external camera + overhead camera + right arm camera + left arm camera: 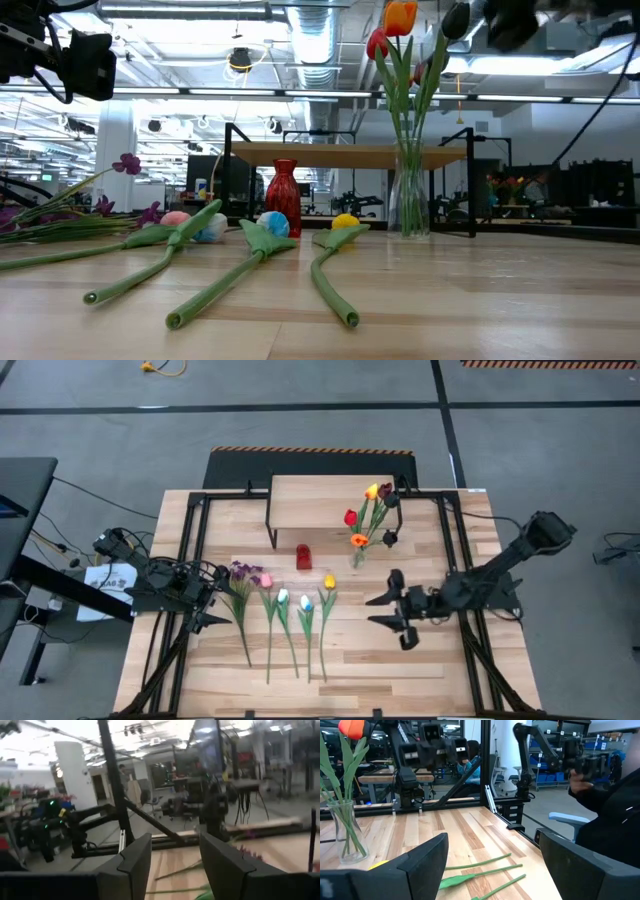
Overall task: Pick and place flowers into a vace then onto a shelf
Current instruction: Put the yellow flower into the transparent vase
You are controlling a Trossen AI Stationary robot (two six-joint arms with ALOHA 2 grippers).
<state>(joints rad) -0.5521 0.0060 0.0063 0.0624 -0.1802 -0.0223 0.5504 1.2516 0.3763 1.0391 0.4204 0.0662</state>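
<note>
Two grippers hang over the plank table, neither with anything between its fingers. The right gripper [400,610] sits right of the loose flowers, its dark fingers [132,862] parted with bare air and a strip of table between them; it holds nothing. Its arm runs back toward the table's right edge. The left gripper [208,600] is at the left side, just beside the purple sprigs [240,571], its fingers [422,862] spread wide and empty too. Both hang well above the wood.

Between them lie five loose flowers [285,615], stems pointing toward the near edge: purple, pink, white, a pale one and yellow. From table height their heads are partly tucked behind their own leaves, and the purple ones run off the picture's left side.

Farther back, a clear glass vase [357,556] stands on the table at the front edge of the shelf [310,500], holding red, orange, yellow and dark maroon blooms. The maroon one is hard to make out from below. A small red vase [304,557] stands just in front of the shelf, toward its left end.

Beyond the table, a person in dark clothing shows at the edge of the left wrist view, cut off by the frame.
</note>
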